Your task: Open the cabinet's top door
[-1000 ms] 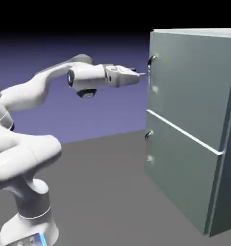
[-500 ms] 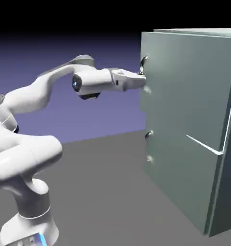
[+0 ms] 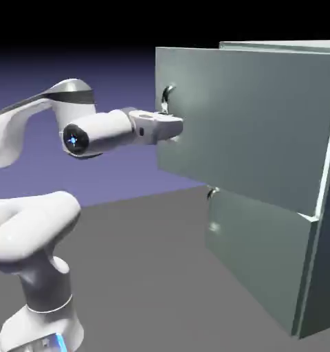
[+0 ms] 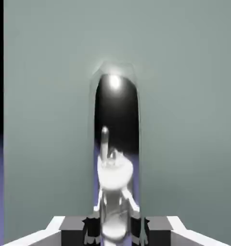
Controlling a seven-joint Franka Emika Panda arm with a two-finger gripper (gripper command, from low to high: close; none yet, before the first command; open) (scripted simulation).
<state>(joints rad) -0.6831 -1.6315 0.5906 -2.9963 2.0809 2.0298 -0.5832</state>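
My jaws are clenched on the handle [image 4: 116, 192], which shows big and shiny between the two grey tips at the bottom middle of the hand view. In the exterior view the gripper [image 3: 173, 128] sits in the upper middle of the frame, right at the top door's free edge, and the little curved handle [image 3: 167, 96] pokes up just above it.

The top door [image 3: 243, 124] is partly open. Its handle edge stands out to the left of the cabinet [image 3: 326, 275], well past the bottom door [image 3: 254, 254], which is flat and shut (you can see the pale seam and a step between the two doors at the right side of the frame). The door fills most of the hand view in plain grey-green.

So I think the grab is done and the pull is well under way. What is left is more swing, until the door stands wide. The grey floor [image 3: 147, 275] below has room for that.
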